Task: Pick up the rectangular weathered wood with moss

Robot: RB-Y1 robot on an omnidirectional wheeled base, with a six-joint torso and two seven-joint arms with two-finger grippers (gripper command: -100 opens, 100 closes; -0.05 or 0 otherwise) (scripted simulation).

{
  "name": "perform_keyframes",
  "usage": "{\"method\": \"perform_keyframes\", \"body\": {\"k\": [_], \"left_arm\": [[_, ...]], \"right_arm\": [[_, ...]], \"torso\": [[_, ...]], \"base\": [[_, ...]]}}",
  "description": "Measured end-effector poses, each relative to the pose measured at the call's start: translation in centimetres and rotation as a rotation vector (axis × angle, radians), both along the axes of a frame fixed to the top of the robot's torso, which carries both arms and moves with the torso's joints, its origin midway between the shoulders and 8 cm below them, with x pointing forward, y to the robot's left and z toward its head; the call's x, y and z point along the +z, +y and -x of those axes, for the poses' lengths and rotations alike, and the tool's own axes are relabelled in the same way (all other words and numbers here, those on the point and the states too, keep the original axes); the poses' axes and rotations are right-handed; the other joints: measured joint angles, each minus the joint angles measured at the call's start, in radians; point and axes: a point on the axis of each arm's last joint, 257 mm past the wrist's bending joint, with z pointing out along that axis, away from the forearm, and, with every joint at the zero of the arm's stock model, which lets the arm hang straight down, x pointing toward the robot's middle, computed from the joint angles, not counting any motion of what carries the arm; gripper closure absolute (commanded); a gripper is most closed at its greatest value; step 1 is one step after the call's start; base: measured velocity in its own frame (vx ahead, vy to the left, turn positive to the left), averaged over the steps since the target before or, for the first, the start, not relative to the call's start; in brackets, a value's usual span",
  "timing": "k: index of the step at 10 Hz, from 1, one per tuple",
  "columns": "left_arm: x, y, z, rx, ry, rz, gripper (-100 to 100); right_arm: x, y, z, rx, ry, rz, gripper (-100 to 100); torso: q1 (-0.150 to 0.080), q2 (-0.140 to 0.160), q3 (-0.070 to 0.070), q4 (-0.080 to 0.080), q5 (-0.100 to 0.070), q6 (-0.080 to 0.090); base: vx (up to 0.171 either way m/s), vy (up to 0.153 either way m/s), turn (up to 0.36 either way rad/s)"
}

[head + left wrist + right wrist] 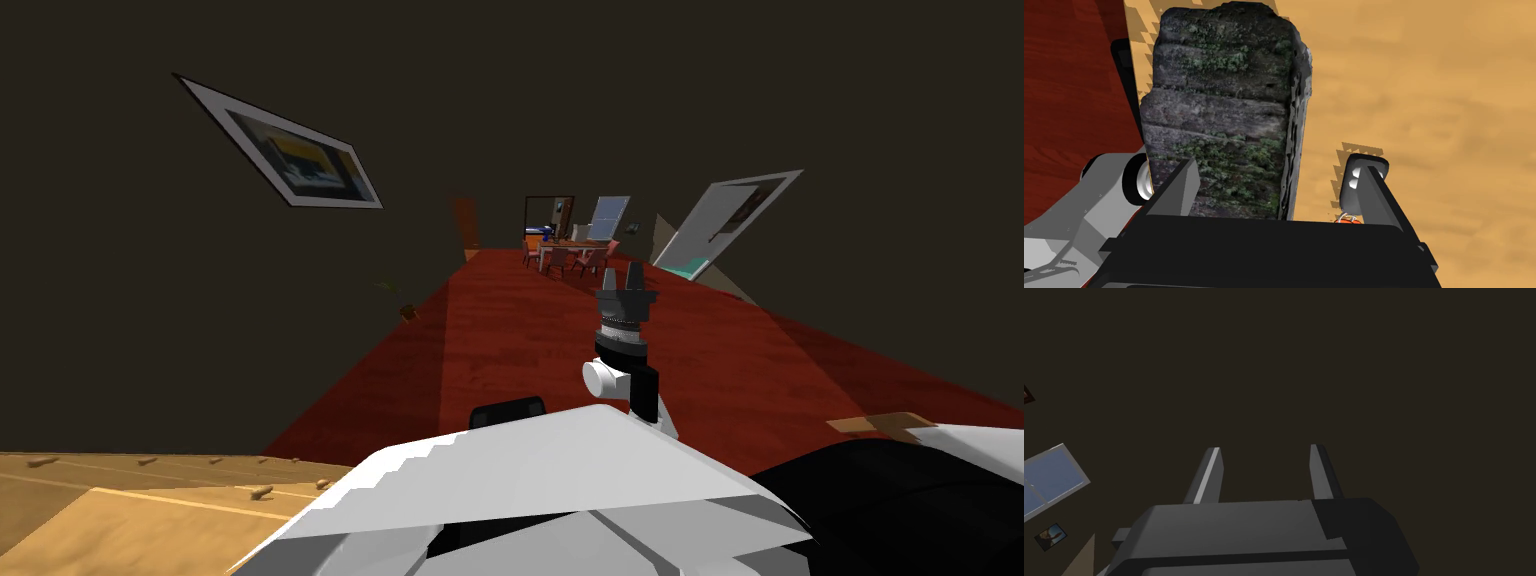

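wood slab (1219, 115): dark, weathered, rectangular, with patches of green moss; lies on the tan table (1424, 100), close to the table edge that borders the red floor (1069, 100).
left gripper (1279, 162): low over the slab's end. Fingers spread wide and hold nothing. One finger (1179, 187) overlaps a slab corner; the other stands clear of the slab's long side, over a black key fob with pale buttons.
red-orange thing (1346, 218): small, with a metal ring, at that clear finger's base; cannot tell what it is.
right gripper (627, 283): raised ahead, right of centre, well apart from the table; fingers parted, empty.
writing: framed picture (285, 150) on far left wall, too small to read.
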Motion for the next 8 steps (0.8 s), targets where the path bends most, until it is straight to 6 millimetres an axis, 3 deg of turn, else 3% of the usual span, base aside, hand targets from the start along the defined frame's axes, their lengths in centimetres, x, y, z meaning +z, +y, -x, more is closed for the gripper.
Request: {"method": "perform_keyframes", "body": {"k": [3, 4, 5, 8], "left_arm": [[-0.9, -1.4, -1.6, -0.039, -0.001, 0.057, -100], [-0.9, -1.5, -1.7, -0.041, -0.002, 0.059, 0], [-0.9, -1.5, -1.6, -0.041, -0.001, 0.058, -100], [-2.1, -1.1, -3.3, -0.057, -0.010, 0.061, -100]], "right_arm": [[0.0, 0.0, 0.0, 0.000, 0.000, 0.000, 0], [0.0, 0.0, 0.0, 0.000, 0.000, 0.000, 0], [0.0, 0.0, 0.0, 0.000, 0.000, 0.000, 0], [0.0, 0.0, 0.0, 0.000, 0.000, 0.000, 0]], "torso": [[-0.003, 0.002, 0.001, 0.001, -0.001, -0.001], [-0.004, 0.003, 0.002, 0.001, -0.001, -0.001], [-0.004, 0.003, 0.002, 0.001, -0.001, -0.001], [-0.004, 0.007, 0.004, 0.002, -0.001, -0.001]], "base": [[0.014, 0.010, -0.053], [0.000, 0.000, 0.000], [-0.031, -0.002, 0.073], [-0.052, -0.001, 0.051]]}}
